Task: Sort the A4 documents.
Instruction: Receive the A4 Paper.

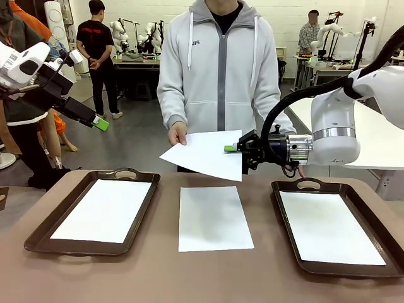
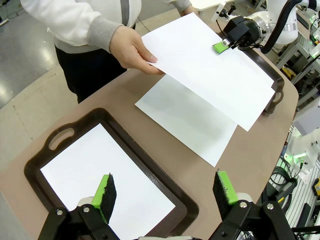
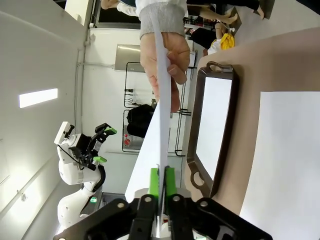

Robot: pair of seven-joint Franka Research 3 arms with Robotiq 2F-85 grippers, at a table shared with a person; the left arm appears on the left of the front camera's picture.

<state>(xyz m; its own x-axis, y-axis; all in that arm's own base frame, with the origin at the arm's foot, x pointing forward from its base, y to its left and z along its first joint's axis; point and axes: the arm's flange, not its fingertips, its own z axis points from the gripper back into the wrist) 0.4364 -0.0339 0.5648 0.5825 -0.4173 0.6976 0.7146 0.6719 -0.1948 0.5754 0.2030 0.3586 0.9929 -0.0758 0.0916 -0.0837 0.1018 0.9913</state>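
Four sheets are showing. One, the held sheet [image 1: 205, 153], is hanging tilted in the air above the far middle of the table [image 1: 158, 278], clear of the surface. The person standing at the far side is pinching its left corner with one hand [image 1: 177, 134], thumb on top. The right gripper [image 1: 230, 148] is reaching in from the right and clamping the right edge, its green pads pressing together on the paper. The middle sheet [image 1: 213, 218] is lying flat on the bare table between the two trays, below the held one. The left sheet [image 1: 104, 210] is lying inside the left tray [image 1: 69, 247], and the right sheet [image 1: 328, 227] is lying inside the right tray [image 1: 285, 222]. The left gripper [image 2: 165, 189] is hanging high at the left, looking down on the left tray, with its fingers standing wide apart and gripping nothing.
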